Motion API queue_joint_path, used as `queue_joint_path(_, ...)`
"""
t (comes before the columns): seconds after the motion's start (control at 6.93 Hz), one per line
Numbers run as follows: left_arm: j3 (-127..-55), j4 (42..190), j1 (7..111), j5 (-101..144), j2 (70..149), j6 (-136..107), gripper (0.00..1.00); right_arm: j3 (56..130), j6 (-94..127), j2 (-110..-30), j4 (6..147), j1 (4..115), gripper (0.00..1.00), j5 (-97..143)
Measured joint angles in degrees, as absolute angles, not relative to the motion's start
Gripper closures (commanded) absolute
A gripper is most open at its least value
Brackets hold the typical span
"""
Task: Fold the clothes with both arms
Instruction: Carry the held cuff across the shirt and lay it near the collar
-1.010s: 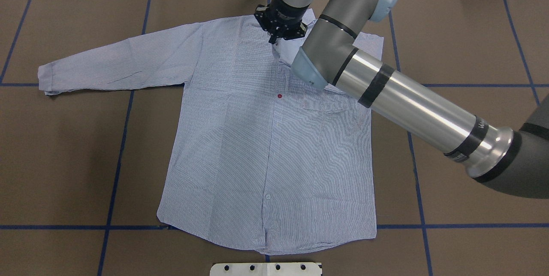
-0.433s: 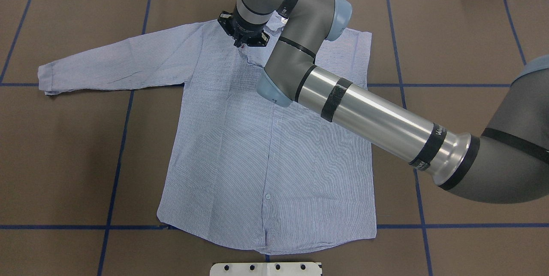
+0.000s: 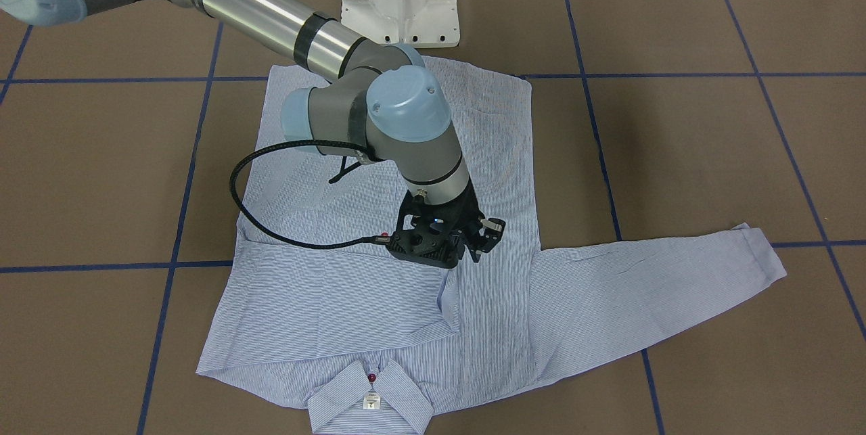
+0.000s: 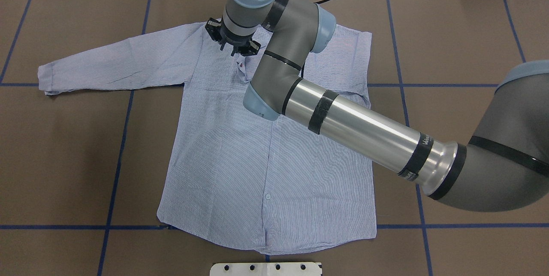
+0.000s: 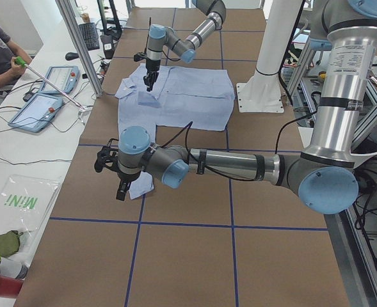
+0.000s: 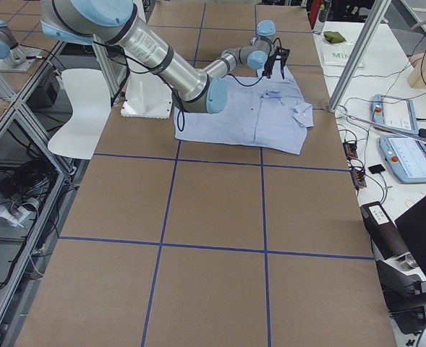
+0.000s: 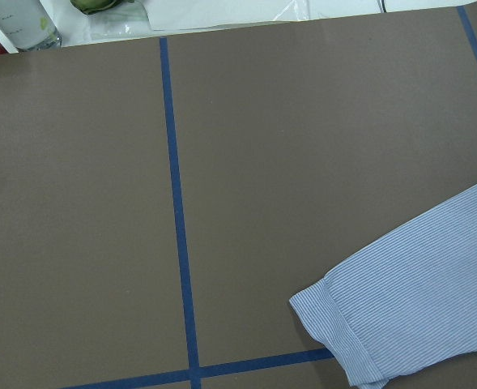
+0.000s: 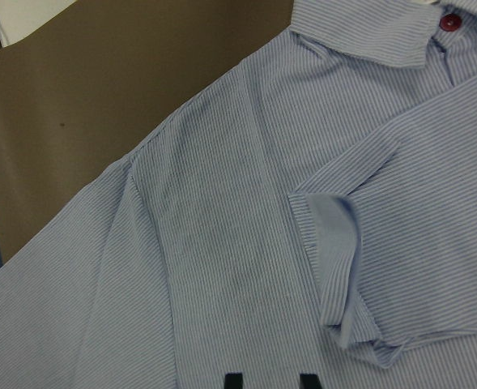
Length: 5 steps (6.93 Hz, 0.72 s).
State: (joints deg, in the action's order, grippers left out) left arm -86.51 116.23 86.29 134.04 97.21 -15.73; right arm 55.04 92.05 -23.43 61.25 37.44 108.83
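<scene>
Half done on the sleeves, by judgement. Found shirt (image 4: 266, 160) flat on table (image 4: 64, 160), front up, directly beneath right gripper (image 4: 236, 49), with collar (image 3: 338, 401) ahead of it. Saw folded sleeve (image 3: 338, 306) doubled across the chest, folded cuff (image 8: 331, 235) lying free just ahead of the fingertips (image 8: 234, 379). Logged right gripper as released, fingertips apart with nothing but cloth below them. Located left gripper (image 5: 116, 185) hovering above and just beside far cuff (image 7: 400, 324) of the outstretched sleeve (image 4: 116, 65); cannot tell whether spread or clenched, being shown by side cameras only.

Step in hand, as judged: clear right gripper, then bring the second sleeve over. To do well: raise right gripper straight up so as not to snag folded cuff; lower left gripper onto far cuff and pinch both layers near the edge; carry low, across toward right gripper, keeping cloth taut against a crease at the shoulder; lay alongside folded sleeve, short of collar.

Read "MINi" in green on clear bag (image 5: 18, 201), well apart from left gripper, past the table edge. Could not read collar label (image 3: 371, 402) or arm band (image 4: 424, 143) lettering: too small.
</scene>
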Motion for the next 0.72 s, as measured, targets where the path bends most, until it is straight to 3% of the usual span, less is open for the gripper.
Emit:
queue_joint_path(0.43, -78.99, 123.4, 82.48, 134.03, 99.57, -22.64, 0.0, 54.58, 93.99, -21.62, 61.36, 37.11, 0.0, 108.21)
queue_joint_path(0.72, -73.78, 133.27, 78.75, 133.91, 100.44, -35.45, 0.0, 60.08, 92.82, -27.27, 61.81, 41.83, 0.0, 113.34)
